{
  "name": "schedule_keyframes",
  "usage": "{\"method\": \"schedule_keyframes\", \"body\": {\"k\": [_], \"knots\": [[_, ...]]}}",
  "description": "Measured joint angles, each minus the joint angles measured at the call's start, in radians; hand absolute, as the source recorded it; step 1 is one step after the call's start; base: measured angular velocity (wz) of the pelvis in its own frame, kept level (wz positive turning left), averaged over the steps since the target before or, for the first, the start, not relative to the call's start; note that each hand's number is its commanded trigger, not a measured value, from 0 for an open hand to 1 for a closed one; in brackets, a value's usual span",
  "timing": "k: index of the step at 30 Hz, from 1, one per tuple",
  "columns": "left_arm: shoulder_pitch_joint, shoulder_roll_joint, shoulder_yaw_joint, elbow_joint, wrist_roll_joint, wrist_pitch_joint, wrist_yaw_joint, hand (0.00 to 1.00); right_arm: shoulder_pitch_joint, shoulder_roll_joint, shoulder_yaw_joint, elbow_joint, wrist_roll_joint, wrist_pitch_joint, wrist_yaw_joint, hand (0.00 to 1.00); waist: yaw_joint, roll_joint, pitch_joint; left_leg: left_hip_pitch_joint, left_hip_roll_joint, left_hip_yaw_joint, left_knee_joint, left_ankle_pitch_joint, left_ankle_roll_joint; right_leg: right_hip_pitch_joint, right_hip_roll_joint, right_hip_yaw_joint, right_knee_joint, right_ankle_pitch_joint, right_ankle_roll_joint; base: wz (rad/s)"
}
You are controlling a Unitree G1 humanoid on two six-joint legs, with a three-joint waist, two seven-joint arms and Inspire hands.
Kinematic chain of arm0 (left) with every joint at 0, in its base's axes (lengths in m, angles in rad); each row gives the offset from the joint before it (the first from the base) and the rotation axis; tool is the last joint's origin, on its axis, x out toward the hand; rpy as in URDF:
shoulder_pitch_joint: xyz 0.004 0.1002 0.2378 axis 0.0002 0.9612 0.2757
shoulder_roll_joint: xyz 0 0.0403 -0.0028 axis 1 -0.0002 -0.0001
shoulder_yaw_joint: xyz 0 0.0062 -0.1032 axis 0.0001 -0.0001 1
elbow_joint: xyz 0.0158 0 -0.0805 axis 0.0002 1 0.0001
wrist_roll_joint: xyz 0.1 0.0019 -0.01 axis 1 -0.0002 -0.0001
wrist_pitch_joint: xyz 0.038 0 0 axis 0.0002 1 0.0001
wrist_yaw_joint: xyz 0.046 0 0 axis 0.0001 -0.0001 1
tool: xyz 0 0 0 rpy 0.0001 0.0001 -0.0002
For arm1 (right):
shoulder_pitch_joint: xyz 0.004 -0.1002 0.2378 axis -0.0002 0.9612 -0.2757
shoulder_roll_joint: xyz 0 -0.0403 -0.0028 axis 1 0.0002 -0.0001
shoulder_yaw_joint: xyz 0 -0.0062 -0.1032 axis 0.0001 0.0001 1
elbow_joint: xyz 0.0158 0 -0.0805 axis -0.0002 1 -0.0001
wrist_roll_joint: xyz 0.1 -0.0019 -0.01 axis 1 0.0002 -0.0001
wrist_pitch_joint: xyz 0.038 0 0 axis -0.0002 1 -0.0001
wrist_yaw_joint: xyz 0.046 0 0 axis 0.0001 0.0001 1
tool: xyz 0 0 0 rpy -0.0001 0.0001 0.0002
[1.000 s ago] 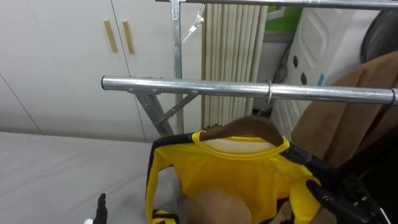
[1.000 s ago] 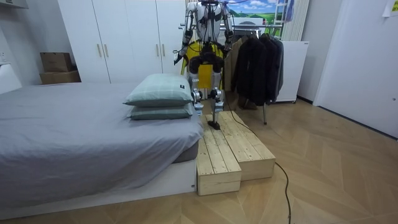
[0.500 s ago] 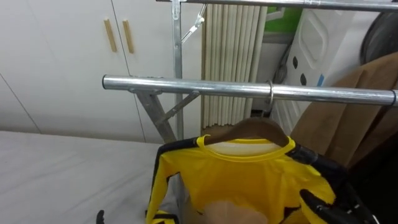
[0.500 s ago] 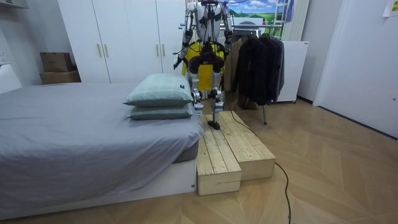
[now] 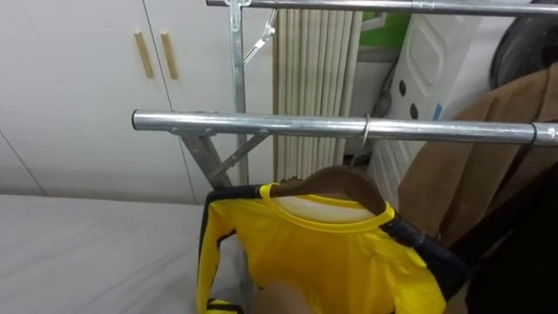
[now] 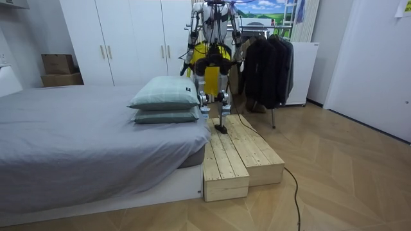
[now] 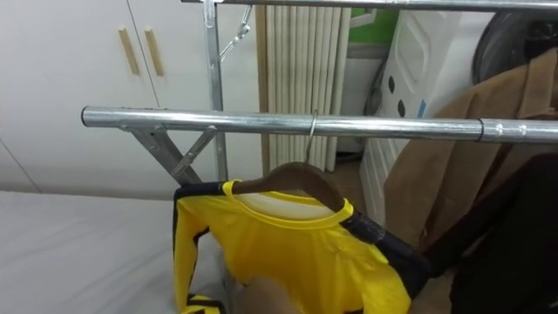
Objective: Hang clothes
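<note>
Shirt (image 5: 331, 253), yellow, sits on hanger (image 5: 336, 180) below rail (image 5: 261, 123); hook (image 5: 365, 131) is over the rail, so the rail likely carries the weight. From left: wardrobe (image 5: 78, 87) doors shut, contents hidden; bed (image 5: 87, 253) under the rail end; then the shirt; brown coat (image 5: 488, 148) on the same rail, near the shirt's sleeve, contact unclear. Robot stands on platform (image 6: 244, 154) at the rack. Robot hand state, either side: cannot tell. Hanging looks nearly done
</note>
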Motion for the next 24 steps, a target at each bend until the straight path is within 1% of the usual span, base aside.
{"method": "schedule_keyframes", "body": {"k": [2, 4, 8, 9, 10, 11, 13, 14, 16, 17, 19, 20, 21, 22, 24], "knots": [[0.011, 0.000, 0.007, 0.019, -0.016, 0.008, -0.023, 0.00, 0.018, 0.007, -0.002, 0.037, -0.040, 0.013, 0.017, 0.00, -0.009, 0.001, -0.0001, 0.000, 0.000, -0.001, 0.000, 0.000, 0.000, 0.000, 0.000, 0.003, -0.001, 0.000, 0.000, 0.00], [0.008, 0.000, 0.016, 0.082, -0.015, 0.014, -0.053, 0.00, 0.023, 0.014, -0.013, 0.131, -0.094, 0.019, 0.037, 0.00, -0.011, 0.004, -0.0020, 0.002, -0.001, -0.002, 0.000, 0.000, 0.000, 0.001, 0.000, 0.005, 0.000, 0.000, 0.000, -0.02], [0.007, 0.001, 0.043, 0.118, -0.017, 0.020, -0.092, 0.00, 0.050, 0.021, -0.024, 0.205, -0.112, 0.050, 0.048, 0.00, -0.014, 0.007, -0.0024, 0.005, -0.001, -0.001, -0.003, 0.000, 0.000, 0.001, 0.000, 0.005, 0.001, 0.000, 0.000, 0.00], [-0.004, 0.001, 0.047, 0.133, -0.021, 0.033, -0.100, 0.00, 0.053, 0.023, -0.026, 0.233, -0.112, 0.061, 0.048, 0.00, -0.017, 0.005, -0.0009, 0.006, -0.001, -0.001, -0.003, 0.000, 0.000, 0.001, 0.000, 0.007, 0.002, -0.001, 0.001, 0.00], [-0.010, 0.001, 0.052, 0.143, -0.022, 0.039, -0.107, 0.00, 0.057, 0.024, -0.031, 0.244, -0.114, 0.067, 0.048, 0.00, -0.017, 0.008, -0.0022, 0.007, -0.001, 0.000, -0.004, 0.000, 0.000, 0.001, 0.001, 0.008, 0.002, -0.001, 0.001, -0.05], [-0.019, -0.001, 0.073, 0.163, -0.022, 0.048, -0.122, 0.00, 0.067, 0.025, -0.036, 0.253, -0.137, 0.080, 0.047, 0.00, -0.020, 0.010, -0.0069, 0.009, -0.001, 0.001, -0.004, 0.000, 0.000, 0.002, 0.001, 0.008, 0.003, -0.001, 0.001, -0.04], [-0.023, -0.004, 0.099, 0.179, -0.033, 0.050, -0.138, 0.00, 0.078, 0.028, -0.043, 0.255, -0.241, 0.104, 0.040, 0.00, -0.029, 0.014, -0.0070, 0.009, -0.001, 0.001, -0.005, 0.000, 0.000, 0.002, 0.001, 0.008, 0.003, -0.001, 0.001, 0.00], [-0.023, -0.006, 0.104, 0.182, -0.036, 0.052, -0.142, 0.00, 0.079, 0.028, -0.043, 0.257, -0.272, 0.109, 0.035, 0.00, -0.030, 0.015, -0.0071, 0.010, -0.001, 0.001, -0.005, 0.000, 0.000, 0.002, 0.001, 0.008, 0.003, -0.001, 0.001, 0.00], [-0.024, -0.005, 0.113, 0.183, -0.036, 0.057, -0.160, 0.00, 0.072, 0.028, -0.045, 0.261, -0.397, 0.137, 0.007, 0.00, -0.029, 0.021, -0.0069, 0.010, -0.001, 0.002, -0.005, 0.000, 0.000, 0.002, 0.001, 0.010, 0.003, -0.001, 0.001, 0.00], [-0.024, -0.005, 0.114, 0.183, -0.036, 0.058, -0.165, 0.00, 0.069, 0.028, -0.047, 0.261, -0.433, 0.145, -0.001, 0.00, -0.029, 0.023, -0.0068, 0.010, -0.001, 0.002, -0.005, 0.000, 0.000, 0.002, 0.001, 0.010, 0.003, -0.001, 0.001, 0.00], [-0.027, -0.006, 0.123, 0.183, -0.037, 0.069, -0.183, 0.00, 0.054, 0.028, -0.063, 0.258, -0.573, 0.171, -0.031, 0.00, -0.029, 0.030, -0.0062, 0.010, -0.001, 0.005, -0.006, 0.000, 0.000, 0.001, 0.001, 0.012, 0.004, -0.001, 0.001, 0.00], [-0.027, -0.006, 0.123, 0.183, -0.037, 0.072, -0.185, 0.00, 0.048, 0.027, -0.063, 0.257, -0.611, 0.178, -0.038, 0.00, -0.029, 0.032, -0.0063, 0.010, -0.001, 0.005, -0.007, 0.000, 0.000, 0.000, 0.001, 0.013, 0.004, -0.001, 0.002, -0.05], [-0.028, -0.005, 0.123, 0.184, -0.042, 0.079, -0.189, 0.00, 0.037, 0.027, -0.060, 0.255, -0.685, 0.193, -0.049, 0.00, -0.028, 0.033, -0.0072, 0.013, -0.001, 0.005, -0.010, 0.000, 0.000, 0.000, 0.003, 0.017, 0.005, -0.001, 0.001, -0.05], [-0.028, -0.004, 0.123, 0.184, -0.048, 0.084, -0.192, 0.00, 0.030, 0.027, -0.059, 0.253, -0.723, 0.203, -0.054, 0.00, -0.027, 0.034, -0.0076, 0.015, -0.001, 0.003, -0.012, 0.000, 0.000, 0.000, 0.004, 0.018, 0.006, -0.001, 0.001, -0.08], [-0.029, -0.004, 0.122, 0.184, -0.079, 0.109, -0.197, 0.00, 0.002, 0.025, -0.058, 0.250, -0.847, 0.230, -0.074, 0.00, -0.027, 0.039, -0.0072, 0.028, -0.001, 0.002, -0.014, 0.000, 0.000, 0.010, 0.005, 0.025, 0.007, -0.001, 0.001, -0.12]]}}
